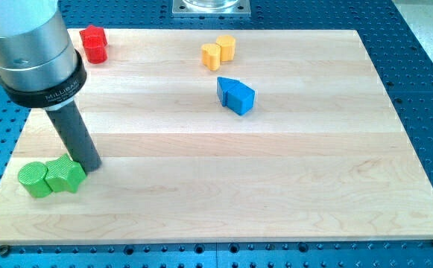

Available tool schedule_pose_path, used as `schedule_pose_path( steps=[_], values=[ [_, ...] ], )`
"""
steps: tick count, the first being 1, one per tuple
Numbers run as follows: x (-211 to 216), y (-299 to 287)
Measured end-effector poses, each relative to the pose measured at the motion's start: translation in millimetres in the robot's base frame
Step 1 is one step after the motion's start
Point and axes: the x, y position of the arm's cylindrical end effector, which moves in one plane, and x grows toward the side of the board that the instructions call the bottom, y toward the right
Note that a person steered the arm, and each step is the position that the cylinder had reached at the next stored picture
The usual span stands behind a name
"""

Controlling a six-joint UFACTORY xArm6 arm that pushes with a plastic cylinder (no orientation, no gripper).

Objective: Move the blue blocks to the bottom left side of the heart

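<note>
Blue blocks point(235, 95), two of them pressed together into one wedge-like clump, sit in the upper middle of the tabletop point(276, 186), just below and to the right of the yellow heart point(218, 51). The task wants them at the heart's bottom left, so they are on the wrong side of it for now and seem not to have been moved there yet.

Largest in view is the pale wooden tabletop, resting on a blue perforated base point(417, 52) that shows around its edges. Next is the arm's grey cylindrical housing point(30, 45) at the view's top left, cut off by the frame, with the dark rod slanting down from it. There is no gripper here, so nothing opens or closes; my tip point(92, 168) rests on the board at the view's lower left, touching or nearly touching the right-hand green block point(64, 175), well apart from the blue pair.

The two green blocks stand side by side, the left green cylinder point(34, 181) against its neighbour, whose upper edge partly hides the rod. A red block point(94, 43) lies near the top left; its shape is hard to make out. Whether the heart is one piece or two is also unclear.
</note>
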Motion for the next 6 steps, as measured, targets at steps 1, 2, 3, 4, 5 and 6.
schedule_pose_path(
  steps=[1,2,3,4,5,6],
  values=[
    [0.0,0.0],
    [2.6,20.1],
    [4.2,23.1],
    [-13.1,66.7],
    [-41.8,167.9],
    [-56.6,248.0]
  ],
)
